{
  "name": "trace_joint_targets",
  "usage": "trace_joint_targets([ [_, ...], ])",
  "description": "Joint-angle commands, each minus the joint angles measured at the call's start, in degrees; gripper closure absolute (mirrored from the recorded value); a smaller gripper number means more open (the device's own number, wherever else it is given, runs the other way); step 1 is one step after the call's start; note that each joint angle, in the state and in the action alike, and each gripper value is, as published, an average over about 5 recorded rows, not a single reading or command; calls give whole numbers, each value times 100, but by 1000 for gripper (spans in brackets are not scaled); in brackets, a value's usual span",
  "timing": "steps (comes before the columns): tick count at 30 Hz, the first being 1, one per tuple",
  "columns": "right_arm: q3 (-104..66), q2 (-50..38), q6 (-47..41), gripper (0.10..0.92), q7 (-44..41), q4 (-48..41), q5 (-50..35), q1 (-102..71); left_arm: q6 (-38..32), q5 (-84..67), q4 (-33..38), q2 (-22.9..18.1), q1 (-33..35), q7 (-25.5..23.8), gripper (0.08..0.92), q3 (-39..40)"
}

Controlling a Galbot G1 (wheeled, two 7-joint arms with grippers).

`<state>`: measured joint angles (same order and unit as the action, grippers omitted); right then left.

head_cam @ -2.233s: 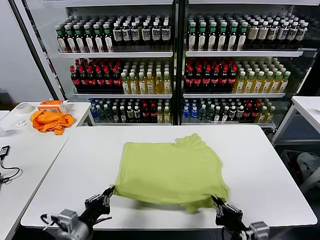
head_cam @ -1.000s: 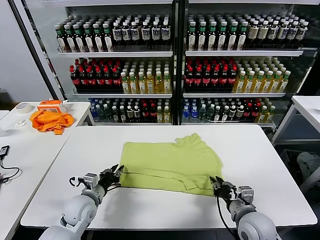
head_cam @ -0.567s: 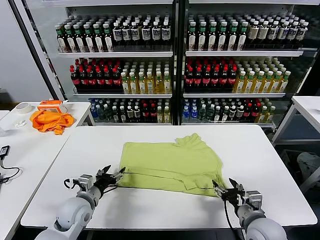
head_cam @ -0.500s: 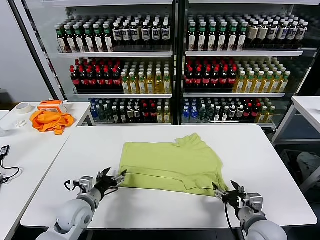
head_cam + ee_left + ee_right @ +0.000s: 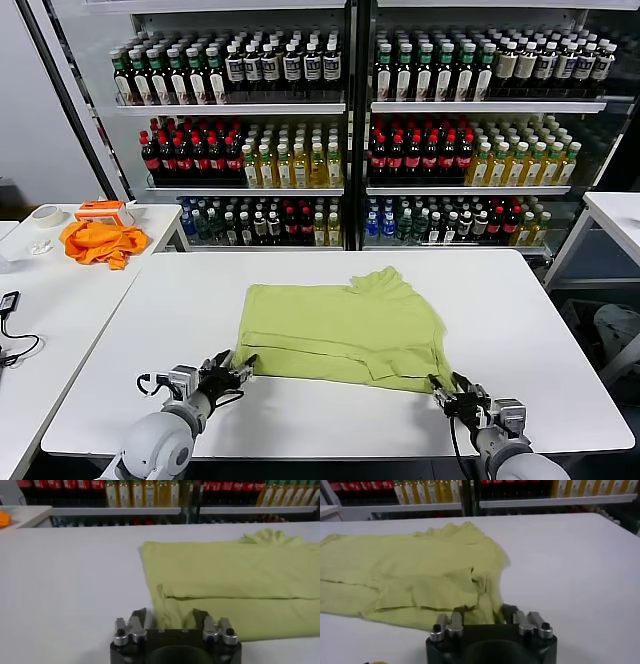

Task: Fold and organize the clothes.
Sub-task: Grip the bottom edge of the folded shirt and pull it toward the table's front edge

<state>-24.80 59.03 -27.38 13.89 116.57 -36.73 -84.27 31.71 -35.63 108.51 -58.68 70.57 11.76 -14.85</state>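
The lime yellow-green T-shirt [image 5: 340,325] lies on the white table [image 5: 520,300], its near part folded over itself, a sleeve bunched at the far side. No white graphic shows. My left gripper [image 5: 235,368] is low at the shirt's near left corner, open, with the cloth's edge between its fingers in the left wrist view [image 5: 170,617]. My right gripper [image 5: 447,390] is low at the near right corner, open, with the corner between its fingers in the right wrist view [image 5: 482,612]. The shirt also shows in the left wrist view [image 5: 225,575] and the right wrist view [image 5: 405,570].
An orange cloth [image 5: 100,242] and a tape roll [image 5: 46,215] lie on a side table at the left. A black device with a cable [image 5: 8,302] lies nearer on it. Coolers full of bottles [image 5: 350,130] stand behind. Another table [image 5: 620,215] is at the right.
Both grippers lowered the shirt's near hem onto the table, opened and are now closing again. The shirt now lies folded and flat.
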Motion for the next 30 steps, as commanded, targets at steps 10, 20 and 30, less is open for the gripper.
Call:
trace_joint_targets([
  [10, -73, -21, -158, 909, 83, 561, 120, -597, 47, 882, 641, 121, 801, -120, 770, -107],
  [20, -179, -233, -162, 909, 172, 1368, 552, -1733, 11, 663, 1540, 563, 2157, -46, 917, -1051],
  [30, -178, -264, -396, 903, 404, 1675, 847, -1975, 110, 791, 1824, 561, 2531, -112, 917, -1223],
])
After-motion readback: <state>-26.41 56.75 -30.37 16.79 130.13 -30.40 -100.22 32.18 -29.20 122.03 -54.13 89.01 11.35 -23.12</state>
